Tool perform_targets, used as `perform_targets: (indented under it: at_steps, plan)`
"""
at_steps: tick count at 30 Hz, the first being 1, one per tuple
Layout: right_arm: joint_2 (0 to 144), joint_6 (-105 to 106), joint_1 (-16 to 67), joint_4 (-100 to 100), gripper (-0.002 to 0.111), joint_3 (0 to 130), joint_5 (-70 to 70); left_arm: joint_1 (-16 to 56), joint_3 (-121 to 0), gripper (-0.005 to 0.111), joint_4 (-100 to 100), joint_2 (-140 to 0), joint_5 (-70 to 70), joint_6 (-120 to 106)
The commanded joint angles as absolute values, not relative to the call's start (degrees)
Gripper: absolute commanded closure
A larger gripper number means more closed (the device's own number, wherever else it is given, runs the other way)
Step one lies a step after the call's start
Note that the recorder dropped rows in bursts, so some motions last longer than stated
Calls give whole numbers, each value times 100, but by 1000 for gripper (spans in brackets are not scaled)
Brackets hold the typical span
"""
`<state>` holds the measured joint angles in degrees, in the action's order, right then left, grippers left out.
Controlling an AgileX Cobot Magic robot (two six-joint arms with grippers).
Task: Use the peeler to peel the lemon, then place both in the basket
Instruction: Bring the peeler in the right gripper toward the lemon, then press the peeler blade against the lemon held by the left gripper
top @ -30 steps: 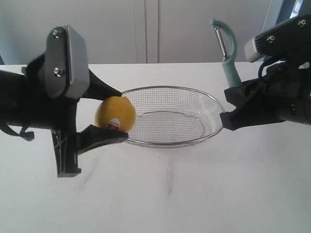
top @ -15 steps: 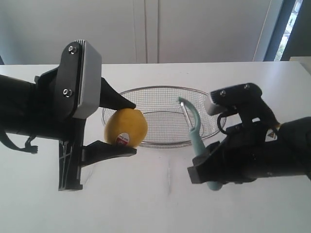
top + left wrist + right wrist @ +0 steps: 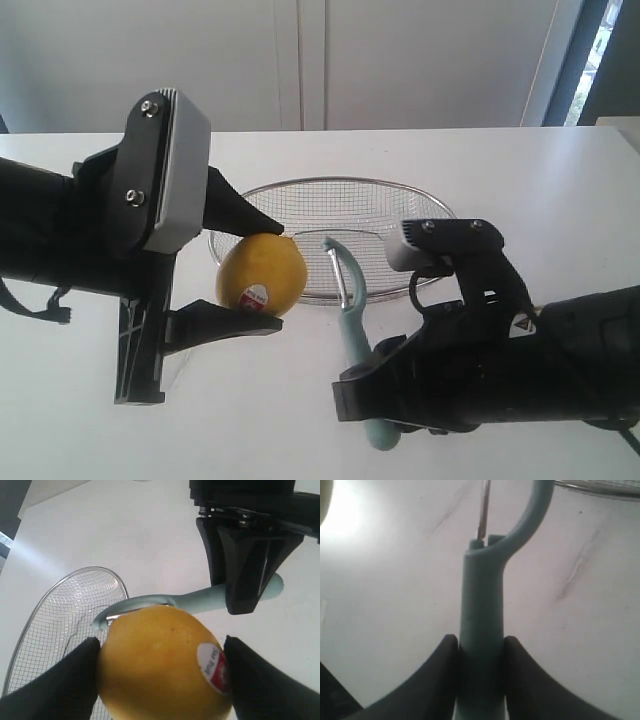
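The right hand (image 3: 480, 645), clamped on the peeler (image 3: 345, 290), has brought it nearer the lemon (image 3: 258, 268) gripped by the left hand (image 3: 272, 275), outside the basket (image 3: 400, 190).

The round yellow lemon (image 3: 262, 270) has a finely dimpled, softly glossy skin and a smooth red-and-white sticker (image 3: 214, 666). The pale teal plastic peeler (image 3: 357, 335) looks smooth and matt, and its thin blade (image 3: 339, 275) is bright metal. The oval wire-mesh basket (image 3: 340, 180) is shiny silver metal. The white table (image 3: 560, 200) is matt and faintly scuffed.
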<state>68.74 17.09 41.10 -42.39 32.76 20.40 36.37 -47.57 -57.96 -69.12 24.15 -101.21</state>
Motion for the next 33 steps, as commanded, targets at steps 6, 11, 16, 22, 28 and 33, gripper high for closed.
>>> perform_targets:
  at_steps: [6,11,16,22,28,33]
  plan:
    - [6867,1778,4494,-4689,108,3259,1687,3669,-4800,107,-5994,-6830,2523,-10110]
    - [6867,1766,4642,-4898,108,3259,1599,3669,-4800,107,-5994,-6830,2523,-10110]
    - [6867,1766,4761,-5077,108,3259,1531,3669,-4800,107,-5994,-6830,2523,-10110]
    - [6867,1766,4865,-5201,108,3259,1433,3669,-4800,107,-5994,-6830,2473,-10110]
    - [6867,1766,4863,-5285,108,3259,1363,3669,-4800,107,-5994,-6830,2408,-10110]
    - [6867,1766,4863,-5296,108,3259,1351,3669,-4800,107,-5994,-6830,2369,-10110]
